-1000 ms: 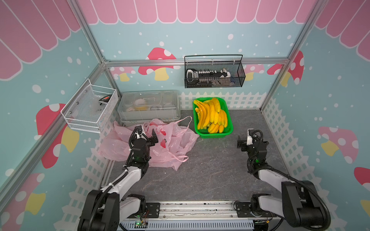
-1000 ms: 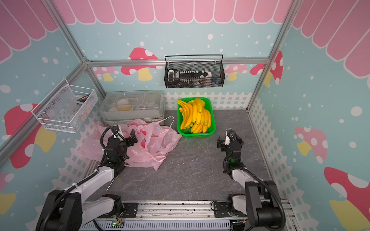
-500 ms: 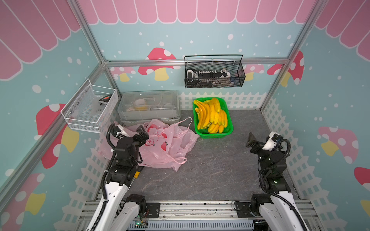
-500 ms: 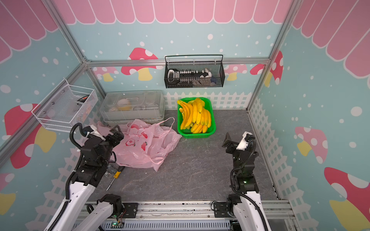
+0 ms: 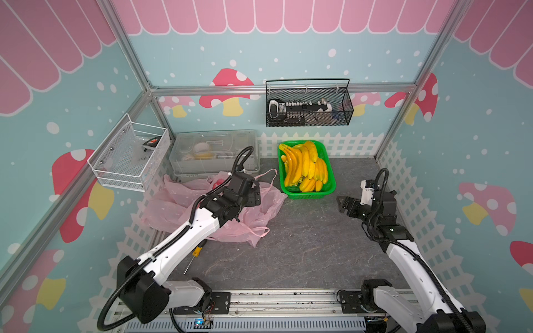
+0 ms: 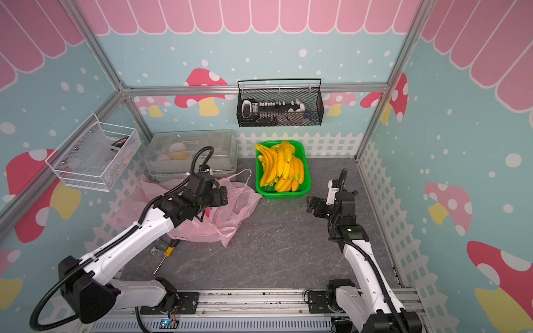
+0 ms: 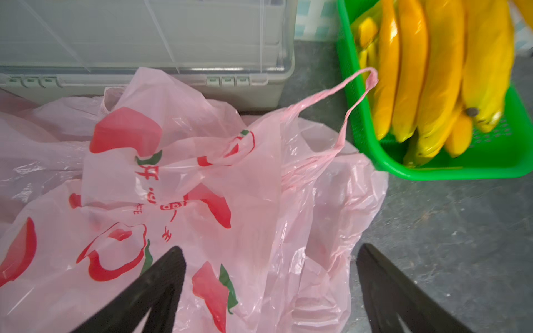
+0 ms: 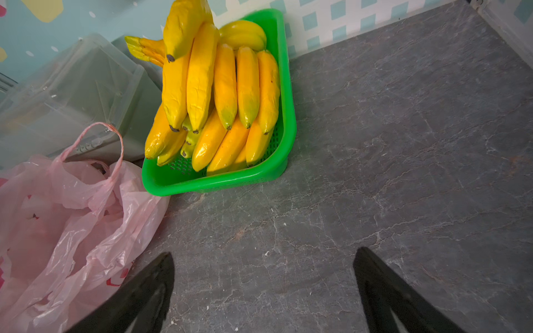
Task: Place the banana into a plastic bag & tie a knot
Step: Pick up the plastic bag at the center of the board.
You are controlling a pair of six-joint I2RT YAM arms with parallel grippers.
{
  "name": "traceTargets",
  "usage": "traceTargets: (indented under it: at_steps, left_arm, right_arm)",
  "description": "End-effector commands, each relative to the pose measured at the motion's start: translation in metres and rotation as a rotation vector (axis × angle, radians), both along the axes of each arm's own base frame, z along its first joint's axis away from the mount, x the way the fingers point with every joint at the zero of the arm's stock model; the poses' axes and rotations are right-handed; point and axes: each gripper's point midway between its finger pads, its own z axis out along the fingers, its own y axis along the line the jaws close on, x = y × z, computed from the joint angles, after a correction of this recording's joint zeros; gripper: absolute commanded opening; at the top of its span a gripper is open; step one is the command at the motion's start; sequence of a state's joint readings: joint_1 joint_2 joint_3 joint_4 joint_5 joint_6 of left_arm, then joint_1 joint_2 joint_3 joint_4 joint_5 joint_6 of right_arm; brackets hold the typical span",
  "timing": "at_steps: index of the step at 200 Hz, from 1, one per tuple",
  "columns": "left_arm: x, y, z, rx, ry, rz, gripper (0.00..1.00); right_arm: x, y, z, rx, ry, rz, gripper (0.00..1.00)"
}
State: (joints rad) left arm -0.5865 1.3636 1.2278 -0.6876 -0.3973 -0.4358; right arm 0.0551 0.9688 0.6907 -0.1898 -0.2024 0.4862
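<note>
Several yellow bananas point(image 5: 305, 167) point(image 6: 281, 167) point(image 7: 432, 72) point(image 8: 219, 95) lie piled in a green basket point(image 5: 311, 196) point(image 6: 284, 196) at the back of the table. Left of it lies a crumpled pink plastic bag point(image 5: 173, 199) point(image 6: 233, 213) point(image 7: 230, 187) point(image 8: 72, 216) with red print, one handle loop sticking up towards the basket. My left gripper point(image 5: 255, 196) point(image 6: 222, 197) point(image 7: 271, 248) hovers over the bag's right part, open and holding nothing. My right gripper point(image 5: 343, 203) point(image 6: 313, 204) point(image 8: 264, 252) hangs open and empty over bare table, right of the basket's front corner.
A clear lidded box point(image 5: 213, 152) stands behind the bag. A white wire basket point(image 5: 129, 158) hangs on the left wall and a black mesh basket point(image 5: 308, 106) on the back wall. A yellow-handled screwdriver point(image 5: 196, 253) lies under the left arm. White picket fencing borders the table.
Both arms have unfolded from low poses. The left gripper has swung right, over the bag and towards the basket. The right gripper has swung left to face the basket.
</note>
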Motion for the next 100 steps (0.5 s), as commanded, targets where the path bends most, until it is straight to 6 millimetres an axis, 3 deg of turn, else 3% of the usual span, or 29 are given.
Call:
traceTargets:
  at_steps: [1,55,86,100]
  left_arm:
    - [0.005,0.014,-0.002,0.173,0.03,0.062,0.88]
    - [0.035,0.018,-0.028,0.377,0.102,0.131,0.74]
    - [0.045,0.016,-0.037,0.423,0.119,0.142,0.59]
    - [0.048,0.017,-0.035,0.428,0.106,0.159,0.47]
  right_arm:
    - [-0.005,0.011,-0.008,-0.019,0.06,0.059,0.95]
    - [-0.011,0.024,-0.022,-0.051,0.104,0.096,0.93]
    - [-0.013,0.028,-0.021,-0.078,0.105,0.113,0.92]
    - [-0.013,0.031,-0.021,-0.088,0.105,0.121,0.91]
